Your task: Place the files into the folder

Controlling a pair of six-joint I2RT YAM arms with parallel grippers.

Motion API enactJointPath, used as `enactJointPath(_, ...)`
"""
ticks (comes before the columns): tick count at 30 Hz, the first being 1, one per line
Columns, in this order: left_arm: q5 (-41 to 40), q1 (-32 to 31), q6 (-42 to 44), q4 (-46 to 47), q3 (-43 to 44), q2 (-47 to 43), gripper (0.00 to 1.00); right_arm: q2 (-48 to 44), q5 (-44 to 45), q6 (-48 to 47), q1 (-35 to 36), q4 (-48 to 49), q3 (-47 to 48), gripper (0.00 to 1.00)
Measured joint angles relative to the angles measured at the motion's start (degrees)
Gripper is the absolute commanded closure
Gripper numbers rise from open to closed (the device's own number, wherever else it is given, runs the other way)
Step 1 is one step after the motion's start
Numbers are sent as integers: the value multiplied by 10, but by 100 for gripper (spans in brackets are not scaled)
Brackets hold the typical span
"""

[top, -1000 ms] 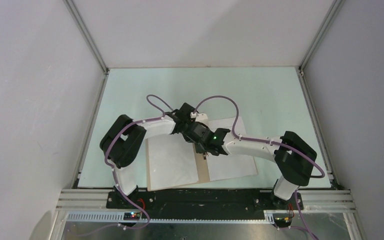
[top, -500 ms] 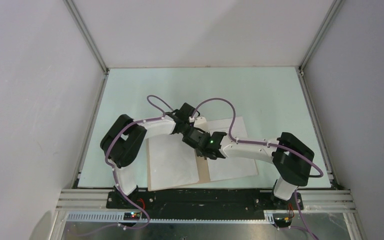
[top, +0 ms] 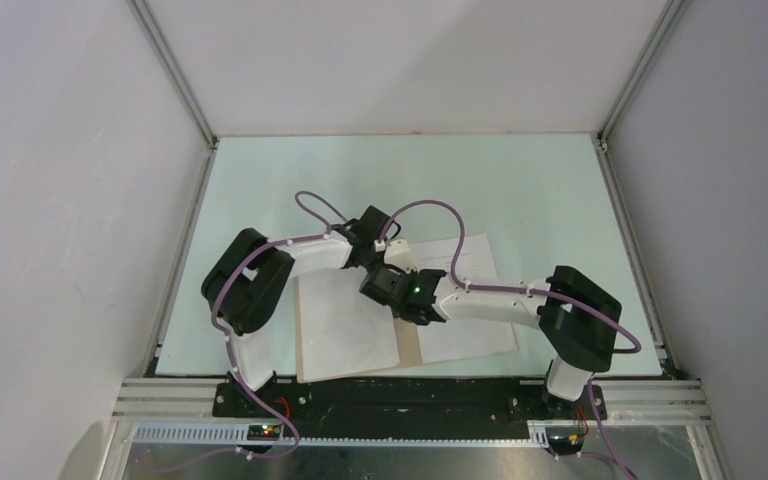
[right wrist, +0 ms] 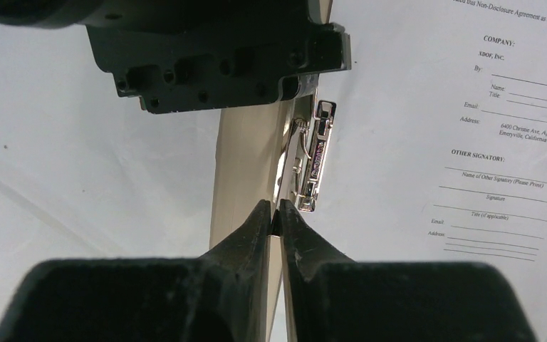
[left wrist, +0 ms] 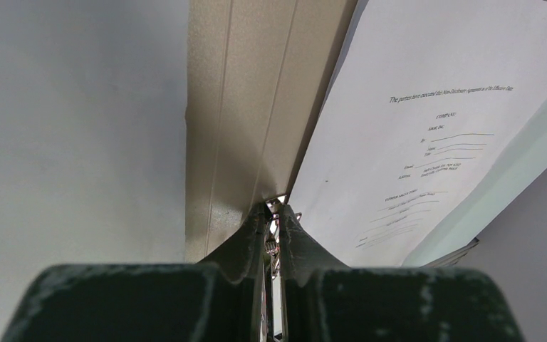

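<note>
**Tan folder lies open with both pincers at its clip**

Tan card shows as a thin strip down the middle of the open folder (top: 408, 345), which lies flat on the pale green table (top: 520, 190), near its front edge. A blank white sheet (top: 345, 330) covers the left half. A printed sheet (top: 475, 335) covers the right half and sticks out past the far edge.

From above, the two arms cross over the middle of the folder and hide the spot where their tips meet. The print is too small to read there.

The left gripper (left wrist: 273, 211) has its fingers pressed close, with a bit of shiny metal pinched between the tips. The right gripper (right wrist: 278, 211) also has its fingers squeezed nearly together, nipping the thin near end of the metal clip (right wrist: 314, 153) on the spine. The far end of the clip is hidden under the black body of the left gripper. The printed sheet is cut off at the edge of both wrist views.
</note>
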Motion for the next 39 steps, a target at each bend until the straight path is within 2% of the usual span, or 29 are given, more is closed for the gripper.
enactJointPath(18,34,10,-4,14,-5,7,100,38,42,16,28,-25,12,93)
enactJointPath(39,83,29,-3,31,-11,19,100,37,51,26,35,15,-35,93)
